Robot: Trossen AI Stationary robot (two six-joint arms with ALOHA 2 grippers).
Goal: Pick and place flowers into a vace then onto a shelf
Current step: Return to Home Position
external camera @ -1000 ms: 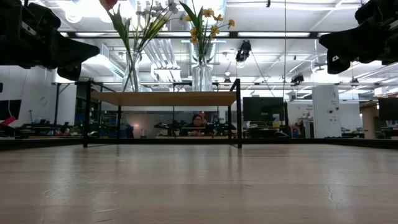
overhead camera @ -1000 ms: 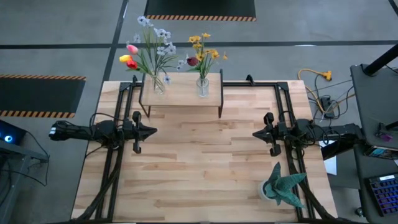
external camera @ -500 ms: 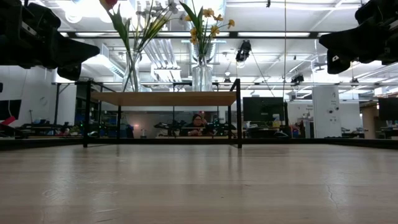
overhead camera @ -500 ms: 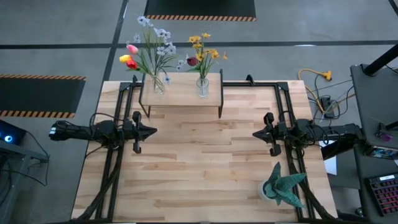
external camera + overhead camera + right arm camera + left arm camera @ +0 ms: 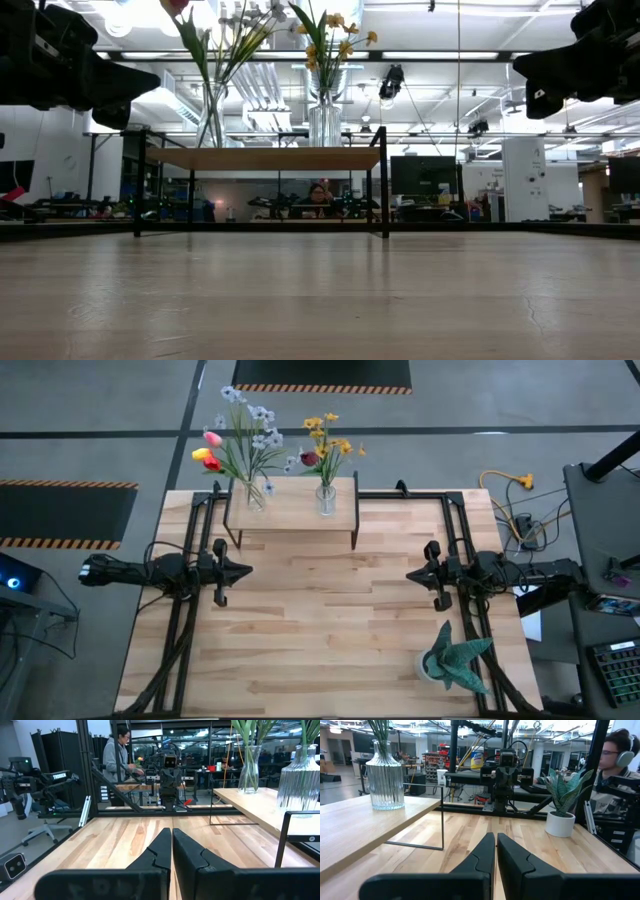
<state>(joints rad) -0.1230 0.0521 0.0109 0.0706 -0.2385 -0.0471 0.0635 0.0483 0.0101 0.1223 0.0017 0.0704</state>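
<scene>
Both bunches of flowers point(image 5: 240, 440) are in glass vases on the shelf point(image 5: 291, 508). The tulips and pale spray are in the left vase point(image 5: 255, 495), and the yellow blooms are in the right vase point(image 5: 326, 500). I judge the placing done, with only parking the arms left.

The left end effector point(image 5: 245, 571) hangs in front of the shelf, just off its left end and pointing inward. Its fingers point(image 5: 480, 857) are pressed together on nothing. The right end effector point(image 5: 412, 576) mirrors it off the shelf's right end, also closed and empty, as its wrist view shows its fingers point(image 5: 159, 851) meeting.

To finish well, I'd make any last moves slow and away from the shelf, never across its front edge. The vases look tall and top-heavy with those long stems, so a knock to the thin black legs could tip them. I'd keep both arms raised off the surface point(image 5: 320, 640) rather than dragging them. On the right side I'd watch the potted plant point(image 5: 455, 658), which is well in front of the shelf beyond its right end, close under that arm's path.
</scene>
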